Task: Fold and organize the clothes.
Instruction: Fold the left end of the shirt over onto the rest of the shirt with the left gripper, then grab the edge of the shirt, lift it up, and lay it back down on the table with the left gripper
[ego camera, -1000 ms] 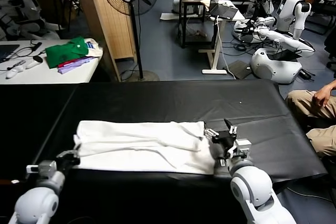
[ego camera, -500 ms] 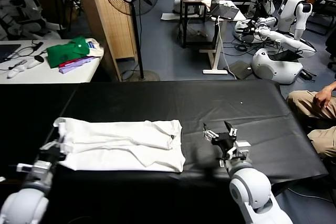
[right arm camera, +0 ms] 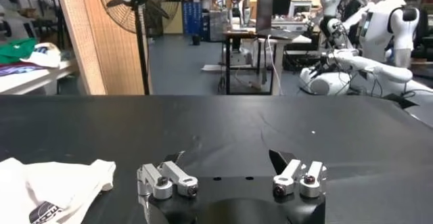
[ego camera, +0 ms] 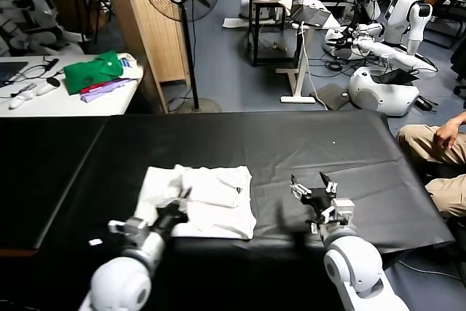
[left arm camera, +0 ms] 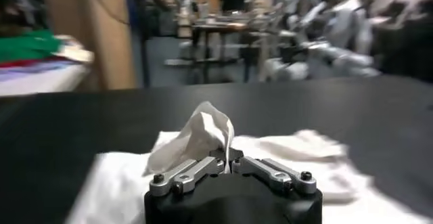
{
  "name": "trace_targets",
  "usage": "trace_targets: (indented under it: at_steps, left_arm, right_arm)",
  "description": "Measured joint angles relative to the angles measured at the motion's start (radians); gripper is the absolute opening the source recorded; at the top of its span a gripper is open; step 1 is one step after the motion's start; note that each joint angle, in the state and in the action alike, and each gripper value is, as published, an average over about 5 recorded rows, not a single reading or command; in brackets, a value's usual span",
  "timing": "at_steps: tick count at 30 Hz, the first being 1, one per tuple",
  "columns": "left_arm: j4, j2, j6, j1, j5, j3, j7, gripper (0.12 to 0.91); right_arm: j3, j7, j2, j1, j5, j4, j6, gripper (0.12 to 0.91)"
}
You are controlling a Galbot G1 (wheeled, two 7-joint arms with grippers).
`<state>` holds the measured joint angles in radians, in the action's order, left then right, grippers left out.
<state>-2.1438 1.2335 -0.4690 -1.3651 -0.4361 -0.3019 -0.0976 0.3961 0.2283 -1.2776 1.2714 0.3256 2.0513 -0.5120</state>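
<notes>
One white shirt [ego camera: 207,198] lies on the black table [ego camera: 240,140], nearer the front edge than the back and a little left of the middle. It is folded into a compact bundle whose longer side runs left to right, parallel to the front edge; its right edge is straight and square, while its left part is rumpled and raised. In the right wrist view a dark printed logo shows on a lower layer of the shirt [right arm camera: 51,185].

The left pincer [ego camera: 177,209] sits over the front left part of the shirt, clenched on a pinch of the fabric. In the left wrist view that fabric stands up in a peaked fold just past the closed left pincer [left arm camera: 230,159], with the rest of the shirt [left arm camera: 298,154] spread flat behind.

The right pincer [ego camera: 314,189] is released, its jaws spread wide and holding nothing. It hovers over bare table to the right of the shirt, apart from it. The right wrist view shows the same right pincer [right arm camera: 230,163] with two separated fingers [right arm camera: 169,174] over the black cloth.

There are two pincers and one shirt on this table.
</notes>
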Motion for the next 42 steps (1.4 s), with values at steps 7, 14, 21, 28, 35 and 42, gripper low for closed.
trace_targets:
  at_steps: [7,14,21,28,35,42]
  left_arm:
    - [0.038,0.068,0.028,0.053,0.029,0.085,0.007,0.143]
    - [0.071,0.110,0.043,0.046,0.088,0.112,0.011,0.149]
    - [0.083,0.168,0.043,0.043,0.076,0.149,0.008,0.436]
    - [0.049,0.200,0.076,0.017,0.130,0.143,0.036,0.765]
    - [0.031,0.099,0.119,-0.012,0.186,0.016,0.040,0.798]
    - [0.028,0.041,0.121,-0.045,0.199,-0.084,0.037,0.798]
  right_arm:
    - [-0.006,-0.007,-0.007,-0.002,-0.008,-0.008,0.003,0.798]
    - [-0.018,-0.019,-0.003,-0.014,-0.009,-0.012,0.007,0.798]
    - [-0.043,-0.042,0.011,-0.044,-0.009,-0.029,0.019,0.798]
    - [-0.106,-0.127,0.025,-0.105,-0.007,-0.073,0.050,0.798]
    - [-0.261,-0.219,0.028,-0.216,-0.030,-0.129,0.063,0.798]
    - [-0.444,-0.251,0.022,-0.320,-0.166,-0.210,0.040,0.798]
